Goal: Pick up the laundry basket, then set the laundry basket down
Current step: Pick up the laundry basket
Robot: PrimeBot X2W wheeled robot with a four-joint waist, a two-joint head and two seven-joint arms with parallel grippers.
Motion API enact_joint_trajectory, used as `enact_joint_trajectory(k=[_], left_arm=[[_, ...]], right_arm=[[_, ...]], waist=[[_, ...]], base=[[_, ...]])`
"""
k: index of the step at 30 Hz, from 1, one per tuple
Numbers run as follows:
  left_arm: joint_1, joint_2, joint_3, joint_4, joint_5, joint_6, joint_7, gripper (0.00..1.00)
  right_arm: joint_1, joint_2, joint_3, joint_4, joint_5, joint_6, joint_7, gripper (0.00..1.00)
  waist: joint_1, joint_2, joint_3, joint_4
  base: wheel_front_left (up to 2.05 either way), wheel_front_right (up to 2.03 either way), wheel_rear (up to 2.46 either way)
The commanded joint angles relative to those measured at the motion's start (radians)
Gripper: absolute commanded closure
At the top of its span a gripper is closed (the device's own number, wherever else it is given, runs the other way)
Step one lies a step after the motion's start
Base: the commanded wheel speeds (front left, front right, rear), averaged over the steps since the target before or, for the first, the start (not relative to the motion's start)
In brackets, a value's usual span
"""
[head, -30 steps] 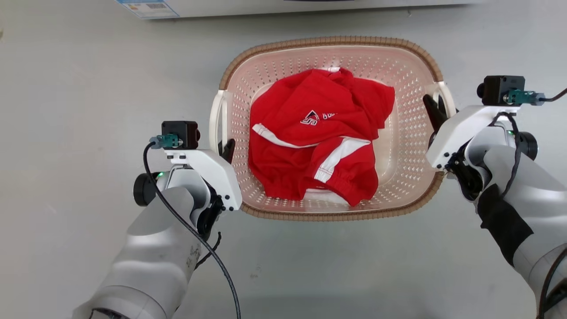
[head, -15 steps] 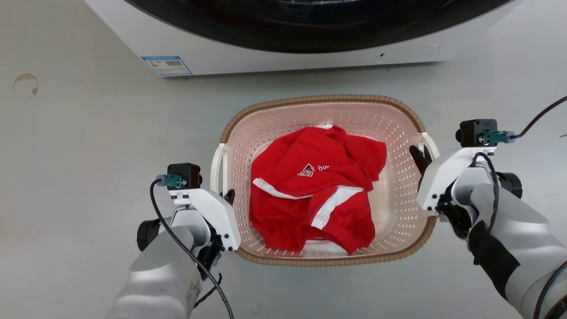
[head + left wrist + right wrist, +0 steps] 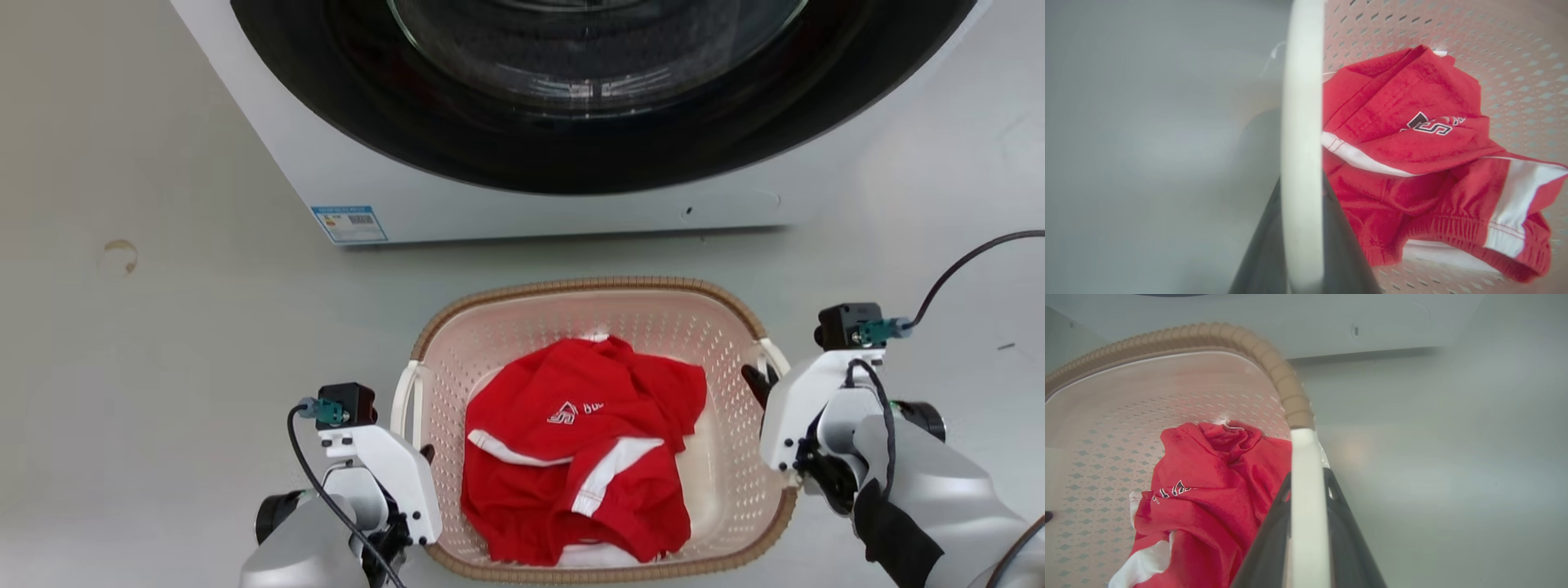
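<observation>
Holds the laundry basket (image 3: 588,286) between both arms, just in front of the washer (image 3: 522,204) and over the pale floor (image 3: 163,367); its base is off that floor. Clamps the left hand (image 3: 425,452) on the white left handle (image 3: 402,400), with dark fingers (image 3: 1257,261) pressed to either side of the strip in the left wrist view. Clamps the right hand (image 3: 759,380) likewise on the right handle (image 3: 775,353), with fingers (image 3: 1347,539) hugging the white bar just below the end of the brown woven-look rim (image 3: 1274,363).

Looks light: thin perforated plastic, with a single crumpled red garment (image 3: 580,457) lying loose on the bottom. Probably flexes a little at the walls and bows at the handles under load, so calls for an even, level lift on both sides rather than a pull from one. Seems smooth and somewhat slippery at the handles, which are narrow against the long fingers. Likely swings or tips about that line of grip if one side rises first. Poses little risk of breakage, though a hard squeeze might crack a thin handle. Best taken right where gripped now, mid-handle on each side, not at the rim or the holed wall. Needs no special care for the garment: soft, low and well inside.
</observation>
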Motion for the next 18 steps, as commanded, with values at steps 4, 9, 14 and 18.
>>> enact_joint_trajectory(k=[4, 9, 14, 18], left_arm=[[0.061, 0.133, 0.022, 0.027, -0.016, 0.039, 0.035, 1.0], [0.099, 0.148, 0.02, 0.027, -0.023, 0.047, 0.067, 1.0], [0.13, 0.156, 0.015, 0.027, -0.026, 0.05, 0.088, 1.0], [0.151, 0.154, 0.01, 0.027, -0.029, 0.053, 0.116, 1.0]], right_arm=[[0.062, -0.081, 0.014, 0.047, 0.037, -0.004, 0.027, 1.0], [0.103, -0.081, 0.031, 0.04, 0.062, -0.004, 0.03, 1.0], [0.137, -0.081, 0.056, 0.037, 0.076, -0.004, 0.045, 1.0], [0.152, -0.081, 0.072, 0.046, 0.08, -0.004, 0.064, 1.0]], waist=[[0.0, 0.0, -0.096, 0.007], [0.0, 0.0, -0.167, 0.001], [0.0, 0.0, -0.224, -0.002], [0.0, 0.0, -0.265, 0.004]], base=[[0.0, 0.0, 0.0], [0.0, 0.0, 0.0], [0.0, 0.0, 0.0], [0.0, 0.0, 0.0]])
